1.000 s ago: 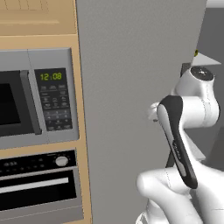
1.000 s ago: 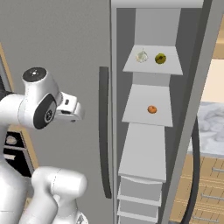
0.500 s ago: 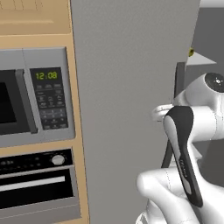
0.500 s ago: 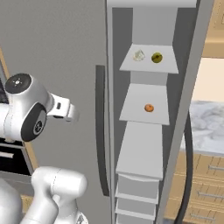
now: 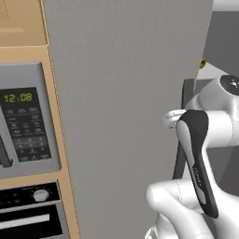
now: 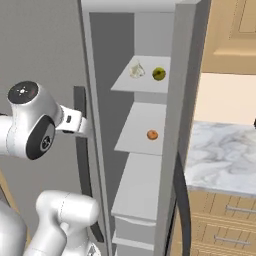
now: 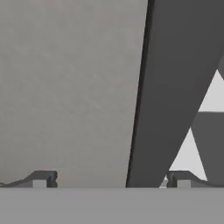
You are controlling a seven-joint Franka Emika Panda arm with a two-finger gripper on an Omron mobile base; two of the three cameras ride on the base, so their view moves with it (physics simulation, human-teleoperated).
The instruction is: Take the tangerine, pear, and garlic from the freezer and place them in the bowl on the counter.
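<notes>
This place is a home kitchen, in a rendered scene. Left of the tool stands a steel microwave (image 5: 25, 126) with a green clock, built into tan wooden panels, and an oven (image 5: 28, 217) with a knob sits under it. Directly in front of the tool is the tall grey freezer (image 6: 175, 125) with its door (image 5: 126, 116) open. Its pale inner shelves (image 6: 142, 130) carry a garlic (image 6: 136, 70), a pear (image 6: 159, 74) and a tangerine (image 6: 152, 134). To the right of the tool a marbled tabletop (image 6: 222, 157) lies over wooden cabinets (image 6: 220, 227) with metal bar handles.
</notes>
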